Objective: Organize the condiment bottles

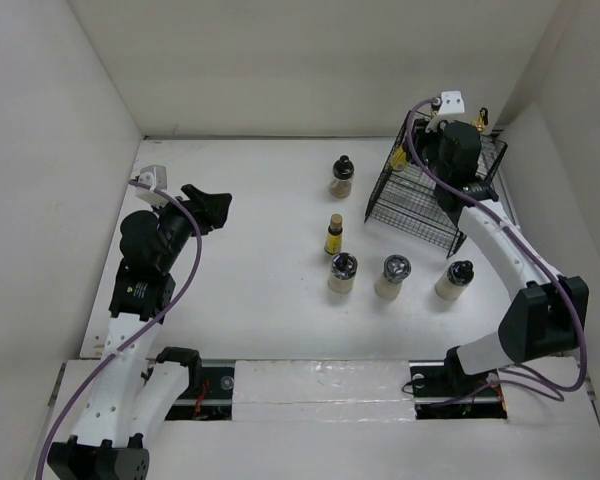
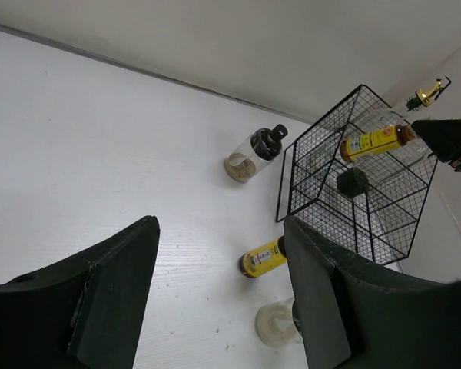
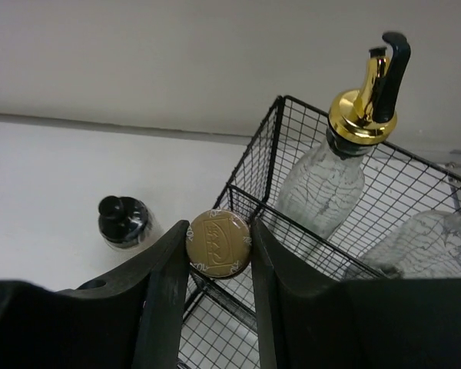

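The right claw (image 3: pixel 219 231) is clamped on the gold cap (image 3: pixel 219 244) of a small amber bottle (image 2: pixel 375 141). Its two dark fingers (image 3: pixel 165 292) press either side of the cap above a corner of the black wire basket (image 3: pixel 255 146), at the far right of the tabletop (image 1: pixel 250 300). From the right wrist only the cap shows, with the bottle's body hidden beneath it; the left wrist view catches its yellow label through the wire frame. In the basket stands a tall clear glass bottle (image 3: pixel 319 188) with a gold pourer (image 3: pixel 361 111). A second glass bottle (image 3: pixel 426 246) beside it is cut off by the edge of the view, and its top cannot be seen there. The left claw (image 2: pixel 221 234) hangs open over the left side of the tabletop, fingers well apart, holding and touching nothing. Out on the tabletop, left of the basket, stand a dark-lidded bottle (image 1: pixel 341 175) and a second amber bottle (image 1: pixel 333 235). Nearer the arms is a row of three pale jars (image 1: pixel 392 276). From the left wrist one of those jars is partly hidden behind a finger, and a dark round shape (image 2: pixel 353 182) inside the basket is too unclear to identify.
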### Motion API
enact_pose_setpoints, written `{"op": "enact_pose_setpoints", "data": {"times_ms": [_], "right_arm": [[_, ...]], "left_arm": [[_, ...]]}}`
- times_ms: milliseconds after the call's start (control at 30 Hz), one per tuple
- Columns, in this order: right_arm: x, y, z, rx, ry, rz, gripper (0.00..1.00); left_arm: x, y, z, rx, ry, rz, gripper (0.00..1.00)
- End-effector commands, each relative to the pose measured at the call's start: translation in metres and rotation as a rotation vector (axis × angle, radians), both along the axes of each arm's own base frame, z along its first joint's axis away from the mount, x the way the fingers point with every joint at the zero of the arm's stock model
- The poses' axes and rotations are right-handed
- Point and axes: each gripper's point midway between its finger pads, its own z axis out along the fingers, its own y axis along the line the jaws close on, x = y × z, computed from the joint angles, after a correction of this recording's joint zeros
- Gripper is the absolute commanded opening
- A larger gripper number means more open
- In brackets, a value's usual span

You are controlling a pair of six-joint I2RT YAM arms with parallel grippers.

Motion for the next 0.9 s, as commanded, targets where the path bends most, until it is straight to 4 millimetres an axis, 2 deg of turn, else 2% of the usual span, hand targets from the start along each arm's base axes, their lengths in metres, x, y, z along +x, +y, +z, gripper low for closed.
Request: {"op": "enact_pose_setpoints", "data": {"times_ms": [0,67,133,167,200,300,333,400,433,600,633,667,700,733,800,833,867], "right_arm": [[0.008,-0.005,0.049,0.016,-0.126,-0.004,0.12],[0.013,-0.019,0.048,0.004,-0.125,-0.040,0.12],[0.017,-0.019,0.037,0.000,-0.102,-0.040,0.12],[0.021,-0.025,0.031,-0.013,-0.090,-0.059,0.12],[0.026,-0.026,0.014,-0.020,-0.057,-0.068,0.12],[0.034,-0.024,-0.011,-0.031,-0.006,-0.067,0.12],[0.039,-0.023,-0.032,-0.039,0.035,-0.067,0.12],[0.044,-0.022,-0.048,-0.036,0.068,-0.068,0.12],[0.049,-0.021,-0.064,-0.031,0.100,-0.069,0.12],[0.058,-0.019,-0.098,-0.030,0.167,-0.055,0.13],[0.059,-0.018,-0.093,-0.026,0.159,-0.046,0.15],[0.060,-0.017,-0.098,-0.028,0.167,-0.046,0.19],[0.060,-0.017,-0.098,-0.018,0.169,-0.048,0.30],[0.059,-0.019,-0.102,-0.021,0.177,-0.057,0.36],[0.057,-0.021,-0.093,-0.020,0.159,-0.069,0.48],[0.055,-0.017,-0.097,-0.022,0.168,-0.060,0.50],[0.053,-0.017,-0.090,-0.020,0.154,-0.060,0.53]], "left_arm": [[-0.001,0.001,0.020,-0.014,-0.067,0.000,0.62],[-0.002,-0.001,0.020,-0.015,-0.067,-0.012,0.62],[-0.001,0.000,0.020,-0.014,-0.067,-0.003,0.63],[-0.001,0.000,0.020,-0.014,-0.067,-0.003,0.63],[0.001,0.000,0.016,-0.013,-0.055,-0.003,0.63],[0.001,-0.002,0.016,-0.013,-0.055,-0.012,0.63],[0.001,-0.002,0.016,-0.013,-0.055,-0.012,0.64],[0.001,-0.002,0.016,-0.013,-0.055,-0.012,0.64],[0.001,-0.002,0.016,-0.013,-0.055,-0.012,0.64],[0.001,-0.002,0.016,-0.013,-0.055,-0.012,0.65],[0.001,-0.002,0.016,-0.013,-0.055,-0.012,0.65],[0.001,-0.002,0.016,-0.013,-0.055,-0.012,0.65],[0.001,-0.002,0.016,-0.013,-0.055,-0.012,0.66],[0.001,-0.002,0.016,-0.013,-0.055,-0.012,0.66],[0.003,-0.002,0.014,-0.012,-0.046,-0.012,0.66],[0.002,-0.003,0.013,-0.012,-0.046,-0.021,0.68],[0.002,-0.003,0.016,-0.014,-0.056,-0.021,0.68]]}}
